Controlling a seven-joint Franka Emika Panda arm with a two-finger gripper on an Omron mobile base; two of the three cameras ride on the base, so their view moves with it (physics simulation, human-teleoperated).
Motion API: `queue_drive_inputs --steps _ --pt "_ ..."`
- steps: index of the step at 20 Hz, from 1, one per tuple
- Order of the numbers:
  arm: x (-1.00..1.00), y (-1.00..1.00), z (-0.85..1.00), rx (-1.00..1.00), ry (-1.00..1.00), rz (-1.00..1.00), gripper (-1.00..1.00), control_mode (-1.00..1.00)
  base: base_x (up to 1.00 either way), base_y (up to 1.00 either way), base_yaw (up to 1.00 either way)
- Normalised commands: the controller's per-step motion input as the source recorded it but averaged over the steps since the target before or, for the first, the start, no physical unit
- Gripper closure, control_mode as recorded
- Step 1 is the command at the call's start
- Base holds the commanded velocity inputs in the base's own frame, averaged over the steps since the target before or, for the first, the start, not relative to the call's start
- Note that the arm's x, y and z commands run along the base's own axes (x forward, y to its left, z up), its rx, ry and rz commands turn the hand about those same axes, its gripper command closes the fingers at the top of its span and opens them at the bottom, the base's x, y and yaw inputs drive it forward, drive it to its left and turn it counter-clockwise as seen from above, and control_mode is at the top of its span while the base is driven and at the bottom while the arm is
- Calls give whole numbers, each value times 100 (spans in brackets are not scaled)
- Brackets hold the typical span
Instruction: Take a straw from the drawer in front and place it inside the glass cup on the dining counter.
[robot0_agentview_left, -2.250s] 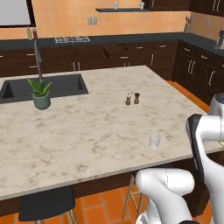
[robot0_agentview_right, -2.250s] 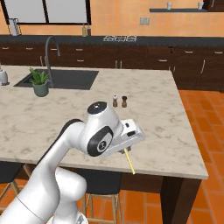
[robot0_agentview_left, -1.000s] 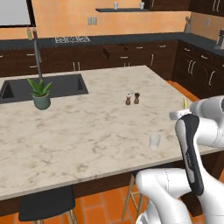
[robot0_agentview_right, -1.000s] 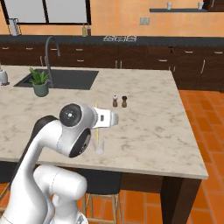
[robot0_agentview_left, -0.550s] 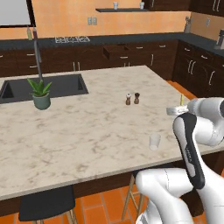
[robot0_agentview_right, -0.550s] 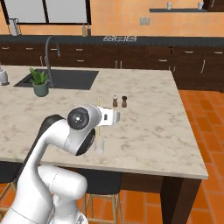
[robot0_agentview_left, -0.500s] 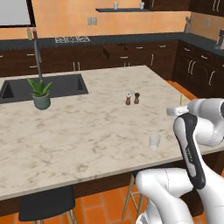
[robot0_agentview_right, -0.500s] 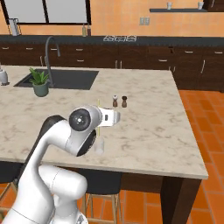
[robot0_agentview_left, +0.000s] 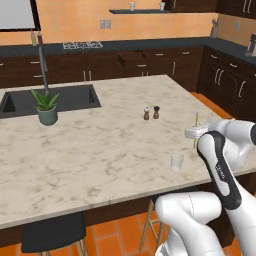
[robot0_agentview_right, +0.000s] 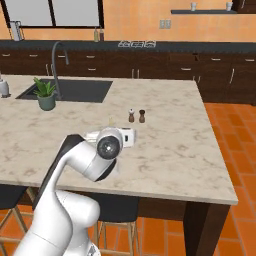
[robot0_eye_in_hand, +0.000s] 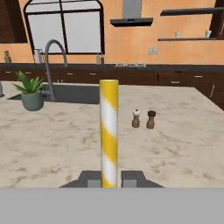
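- In the hand view, the lower end of the straw (robot0_eye_in_hand: 109, 131) is lost to us between the claw (robot0_eye_in_hand: 109, 178) tips.
- From the right base view, the arm covers most of the straw (robot0_agentview_right: 110, 120); we see just its tip.
- The surface (robot0_agentview_left: 90, 150) is cut off at the left base view's left edge.

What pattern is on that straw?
Yellow and white spiral stripes on the straw, clearest in the hand view.
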Motion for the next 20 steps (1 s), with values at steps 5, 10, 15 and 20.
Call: queue_drive_inputs --steps 5,10,15,20 --pt "26 11 -19 6 8 21 100 -100 0 0 0" --pt "2 0 -22 5 2 20 100 -100 0 0 0" --pt "16 3 -31 1 0 17 100 -100 0 0 0" --pt "26 9 -30 1 0 14 100 -100 0 0 0"
